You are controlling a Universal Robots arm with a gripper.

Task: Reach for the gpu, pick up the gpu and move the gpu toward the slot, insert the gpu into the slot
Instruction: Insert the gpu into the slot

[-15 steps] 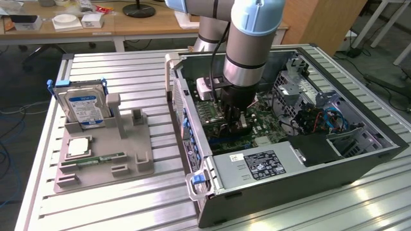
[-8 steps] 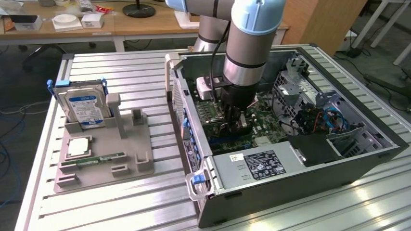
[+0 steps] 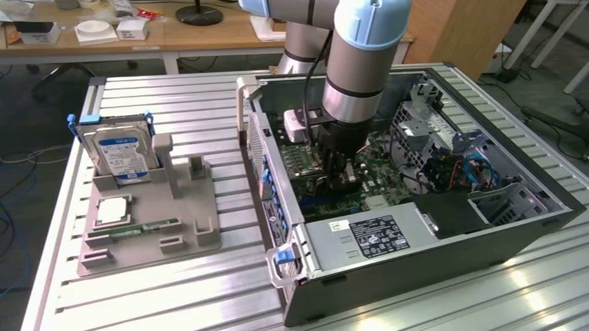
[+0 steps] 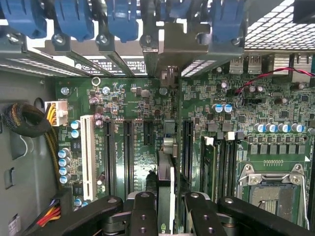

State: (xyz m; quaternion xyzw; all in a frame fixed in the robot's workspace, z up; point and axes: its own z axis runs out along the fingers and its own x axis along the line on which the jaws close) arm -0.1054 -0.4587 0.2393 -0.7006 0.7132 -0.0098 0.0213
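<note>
gpu: thin card [image 4: 166, 189] seen edge-on in the wrist view, upright between the claw's fingers, its metal bracket end [image 4: 170, 78] at the case's rear slot openings, just over the motherboard
claw: [image 4: 166, 209] clenched on the gpu, down inside the open computer case [image 3: 515, 227]
motherboard: green board [image 4: 275, 118] with black expansion slots [image 4: 127, 152] beside the card
table: slatted metal surface [image 3: 175, 296]; grey parts tray [image 3: 198, 207] at the exterior view's left, well apart, holding an upright hard drive [image 3: 120, 152] and a flat memory stick [image 3: 143, 227]
</note>
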